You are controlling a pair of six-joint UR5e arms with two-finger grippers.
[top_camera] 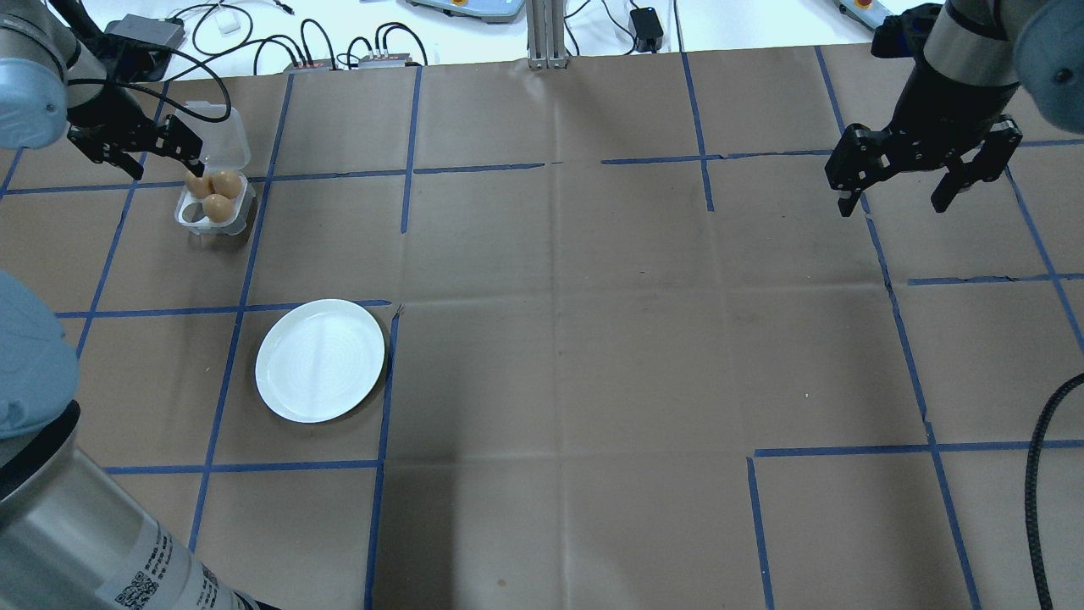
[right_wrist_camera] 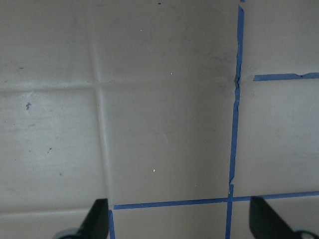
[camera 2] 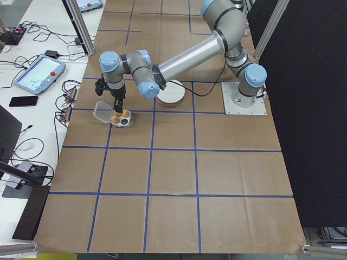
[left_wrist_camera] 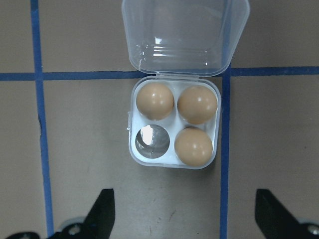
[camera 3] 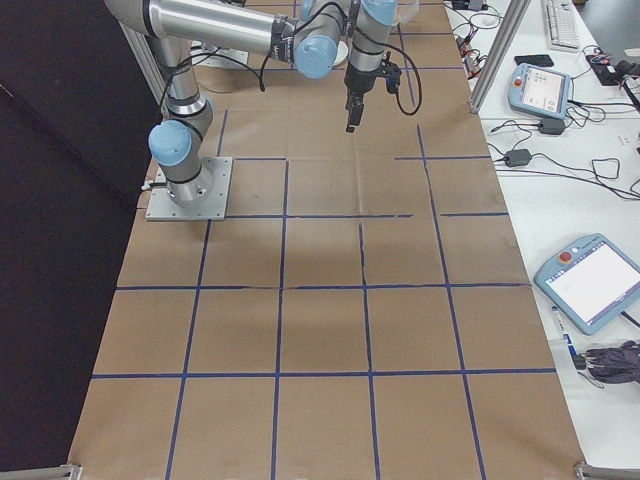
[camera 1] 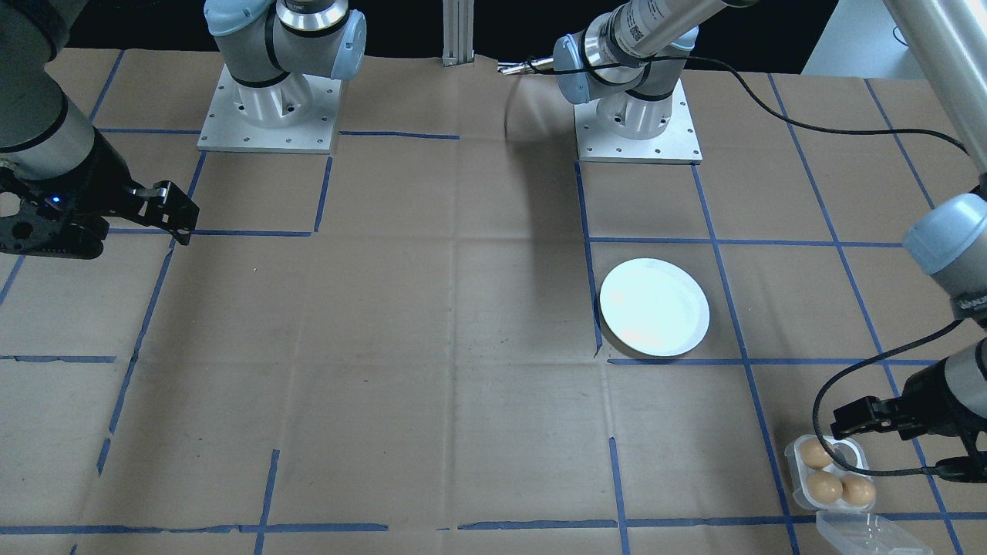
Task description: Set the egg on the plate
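Left claw (left_wrist_camera: 182, 214), fingers spread, hovers just short of the egg tray (left_wrist_camera: 173, 123) holding 3 eggs (left_wrist_camera: 155, 101); right claw (top_camera: 923, 174), also spread, is far off; plate (top_camera: 320, 360) bare

Right-side camera: plate (camera 3: 400, 10) barely peeks past arm at 12 o'clock, mostly hidden by it. Egg tray partly visible there at top edge.

Front camera: clear lid (camera 1: 871, 536) cut by bottom edge at 5 o'clock; cable drapes over egg tray (camera 1: 831, 474), covering part of it.

Left wrist cam: left gripper (left_wrist_camera: 182, 219) just two dark fingertips at 7 and 5 o'clock, rest off frame.

Overhead: rear egg (top_camera: 197, 182) half hidden behind gripper finger.
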